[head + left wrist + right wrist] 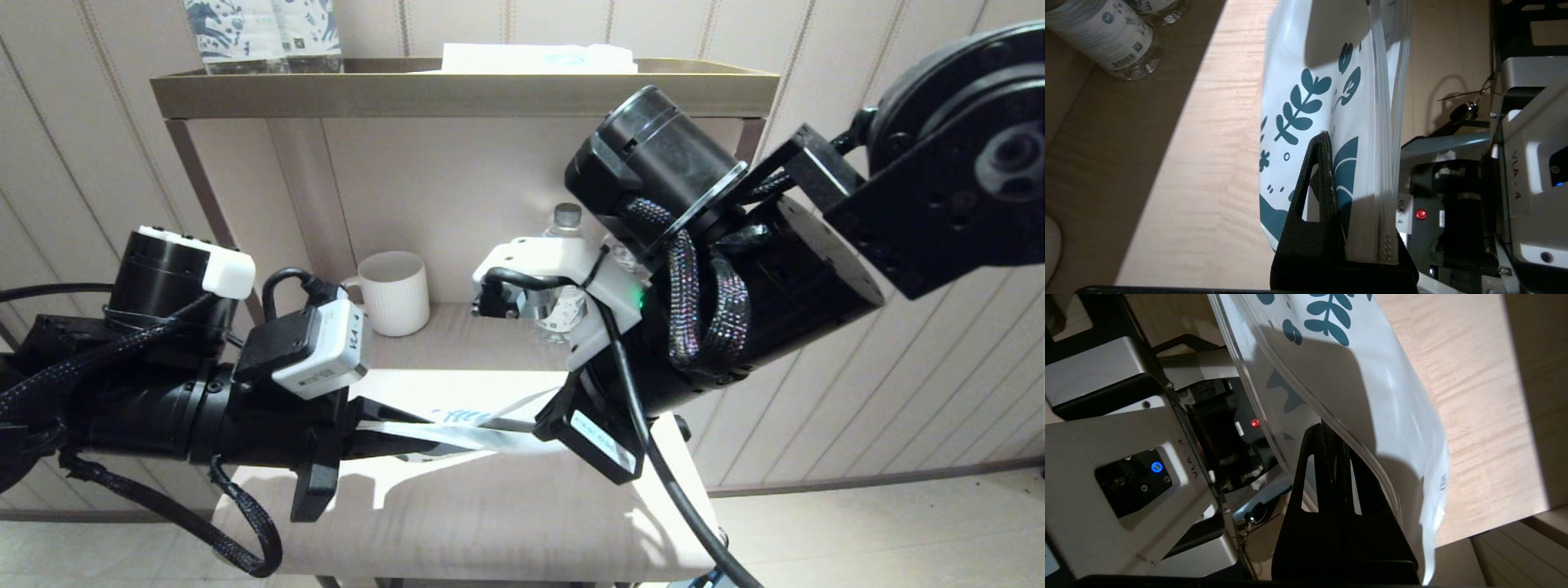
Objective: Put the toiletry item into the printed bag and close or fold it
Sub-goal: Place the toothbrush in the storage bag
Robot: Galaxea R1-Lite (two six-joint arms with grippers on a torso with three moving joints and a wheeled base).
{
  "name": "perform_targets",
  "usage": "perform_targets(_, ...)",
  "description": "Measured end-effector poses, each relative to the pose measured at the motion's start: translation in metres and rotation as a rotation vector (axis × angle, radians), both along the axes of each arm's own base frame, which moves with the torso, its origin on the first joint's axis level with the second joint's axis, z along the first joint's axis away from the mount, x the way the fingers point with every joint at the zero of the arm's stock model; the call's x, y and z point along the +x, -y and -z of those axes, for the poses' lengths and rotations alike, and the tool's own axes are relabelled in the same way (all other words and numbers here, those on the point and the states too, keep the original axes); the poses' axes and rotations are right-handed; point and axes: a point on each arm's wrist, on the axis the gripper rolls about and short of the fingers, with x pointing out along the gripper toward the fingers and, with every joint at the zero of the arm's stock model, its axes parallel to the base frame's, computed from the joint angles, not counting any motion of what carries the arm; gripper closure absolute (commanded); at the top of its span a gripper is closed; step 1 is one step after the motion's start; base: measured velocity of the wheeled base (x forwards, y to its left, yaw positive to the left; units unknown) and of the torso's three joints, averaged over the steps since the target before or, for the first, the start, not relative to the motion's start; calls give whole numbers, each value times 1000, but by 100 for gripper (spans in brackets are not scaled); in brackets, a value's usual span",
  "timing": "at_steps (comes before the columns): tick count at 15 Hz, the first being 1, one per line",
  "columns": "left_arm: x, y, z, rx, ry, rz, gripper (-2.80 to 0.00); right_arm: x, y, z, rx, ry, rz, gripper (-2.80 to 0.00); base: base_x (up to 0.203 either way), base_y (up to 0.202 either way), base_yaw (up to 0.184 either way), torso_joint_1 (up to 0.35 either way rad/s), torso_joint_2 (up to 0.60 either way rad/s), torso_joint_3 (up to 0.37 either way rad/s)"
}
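Observation:
The printed bag (469, 431), white with dark blue leaves and flowers, hangs stretched between my two grippers just above the pale table (490, 523). My left gripper (384, 433) is shut on one end of it; in the left wrist view one black finger (1316, 183) presses the bag (1323, 81) flat near its ribbed zip edge, and the other finger is hidden behind it. My right gripper (545, 425) has its fingers (1327, 465) together at the bag's (1372, 375) zip edge, with the clear lips spread to either side. The toothbrush is not visible.
A white ribbed cup (396, 292) and a water bottle (566, 245) stand at the back of the lower shelf. More labelled bottles (1106, 36) stand near the wall. The top shelf (457, 90) carries bottles (261, 33) and a white folded item (539, 57).

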Motion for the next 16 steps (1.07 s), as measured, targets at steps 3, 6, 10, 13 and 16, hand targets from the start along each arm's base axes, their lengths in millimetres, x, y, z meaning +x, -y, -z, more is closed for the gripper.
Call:
perform_targets(3, 0, 0, 3, -4, -51, 30, 0, -4, 4, -1, -6, -43, -23, 0, 0, 0, 0, 0, 0, 0)
perform_targets(6, 1, 0, 4, -16, -83, 59, 0, -7, 8, -3, 1, -47, -26, 0, 0, 0, 0, 0, 0, 0)
perform_targets(10, 0, -1, 8, -17, -130, 83, 0, -7, 10, -3, 8, -63, -43, 0, 0, 0, 0, 0, 0, 0)
perform_targets(13, 0, -2, 9, -37, -152, 113, 0, -10, 10, -4, 33, -88, -78, 0, 0, 0, 0, 0, 0, 0)
perform_targets(16, 3, -6, 9, -54, -163, 116, 0, -14, 13, -7, 48, -112, -110, 0, 0, 0, 0, 0, 0, 0)
